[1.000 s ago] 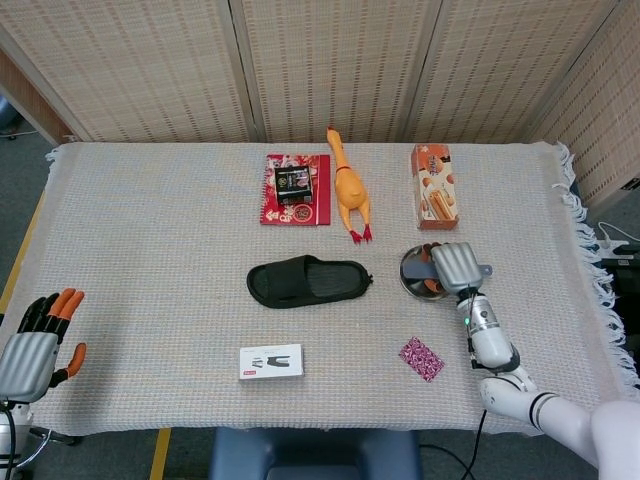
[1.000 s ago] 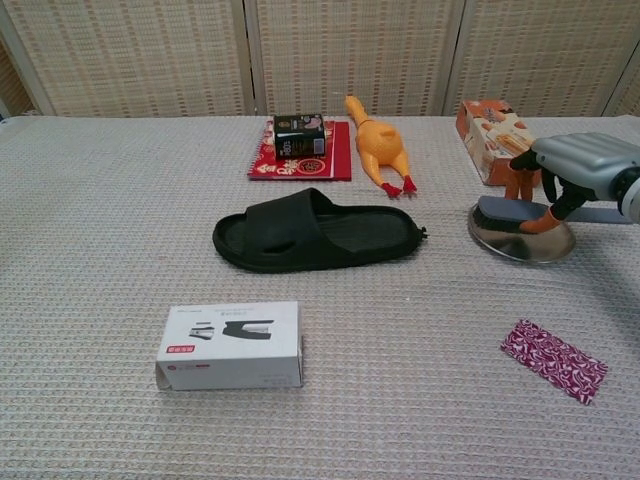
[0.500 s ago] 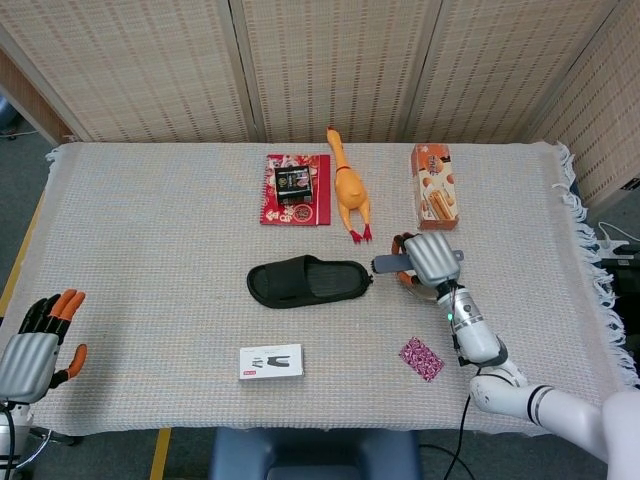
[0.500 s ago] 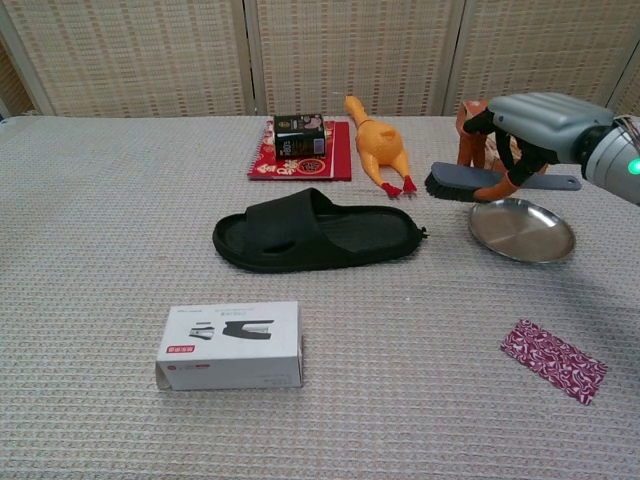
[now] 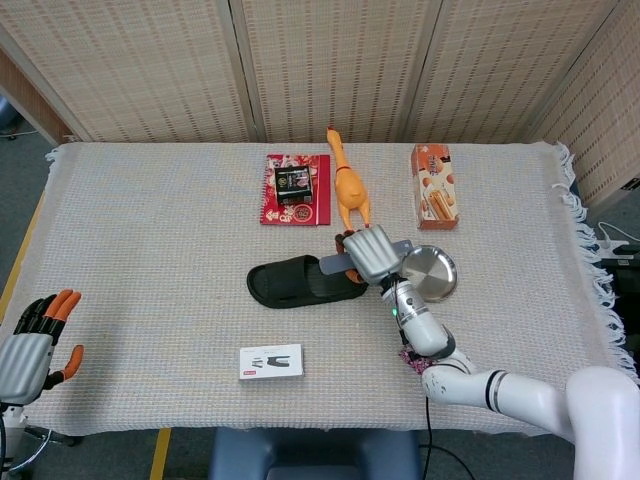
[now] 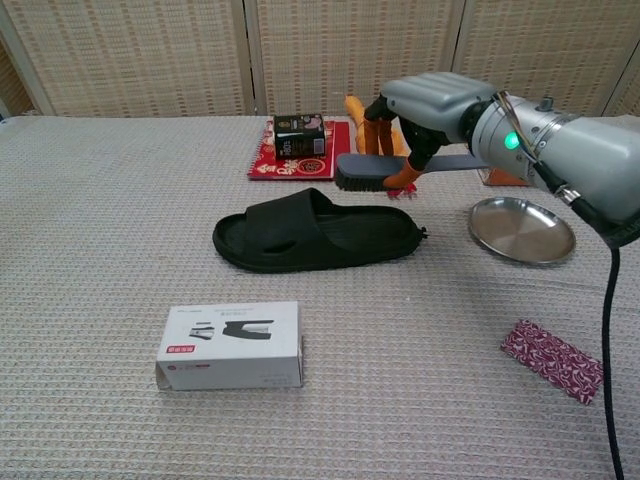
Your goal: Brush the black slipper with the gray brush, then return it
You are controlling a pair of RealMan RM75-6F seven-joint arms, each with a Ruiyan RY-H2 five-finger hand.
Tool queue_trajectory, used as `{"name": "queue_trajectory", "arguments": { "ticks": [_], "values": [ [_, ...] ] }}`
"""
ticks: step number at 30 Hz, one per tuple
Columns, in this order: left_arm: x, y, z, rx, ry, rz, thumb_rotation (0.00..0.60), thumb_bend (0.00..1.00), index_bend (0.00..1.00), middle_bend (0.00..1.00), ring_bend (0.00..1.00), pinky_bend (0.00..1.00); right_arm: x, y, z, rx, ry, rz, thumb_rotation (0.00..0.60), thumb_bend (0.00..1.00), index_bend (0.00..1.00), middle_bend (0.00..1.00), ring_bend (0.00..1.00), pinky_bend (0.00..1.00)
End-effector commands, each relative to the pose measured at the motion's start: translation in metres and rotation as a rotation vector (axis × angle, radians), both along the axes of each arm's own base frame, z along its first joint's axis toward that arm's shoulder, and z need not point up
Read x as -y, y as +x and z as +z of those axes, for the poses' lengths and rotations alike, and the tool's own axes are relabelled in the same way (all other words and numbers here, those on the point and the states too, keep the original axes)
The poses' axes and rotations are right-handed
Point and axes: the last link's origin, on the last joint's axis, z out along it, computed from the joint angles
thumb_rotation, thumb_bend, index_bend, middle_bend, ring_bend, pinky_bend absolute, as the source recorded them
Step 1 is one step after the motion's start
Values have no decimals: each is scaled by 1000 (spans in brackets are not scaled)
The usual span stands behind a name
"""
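The black slipper (image 5: pixel 300 282) (image 6: pixel 305 233) lies flat at the table's middle, toe to the left. My right hand (image 5: pixel 370 253) (image 6: pixel 425 100) grips the gray brush (image 5: pixel 334 265) (image 6: pixel 362 175) by its head, near the neck, and holds it in the air, bristles down, just above the slipper's heel end. The brush is clear of the slipper. My left hand (image 5: pixel 32 345) hangs off the table's left front corner with fingers apart, holding nothing; the chest view does not show it.
A round metal plate (image 5: pixel 432 272) (image 6: pixel 522 231) sits right of the slipper. Behind are a yellow rubber chicken (image 5: pixel 346 185), a red booklet with a black box (image 5: pixel 295 187) and an orange carton (image 5: pixel 434 187). A white box (image 6: pixel 230 344) and a patterned packet (image 6: pixel 553 360) lie in front.
My right hand lifted the brush off the metal plate and carried it left, to above the slipper's heel end. The left hand has barely moved.
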Motion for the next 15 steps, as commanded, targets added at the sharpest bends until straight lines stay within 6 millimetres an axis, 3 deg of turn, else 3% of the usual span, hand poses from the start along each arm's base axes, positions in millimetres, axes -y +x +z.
{"name": "queue_trajectory", "arguments": {
  "ticks": [1,3,7,15],
  "values": [
    [0,0,1,5,1,-1,600,491,0,0,0,70,-1,10,-3,23,8,6,600,356,904,660,580,805],
    [1,0,4,19,7,-6,600,491,0,0,0,70,-7,36,-14,15,25,60,600,356,905,662,580,805],
    [2,0,7,27,3,-12,600,492,0,0,0,70,-11,48,-24,-5,16,58,600,357,907,664,580,805],
    [5,1,9,35,6,-24,600,491,0,0,0,70,-11,40,-33,-43,1,28,600,356,909,668,580,805]
  ]
}}
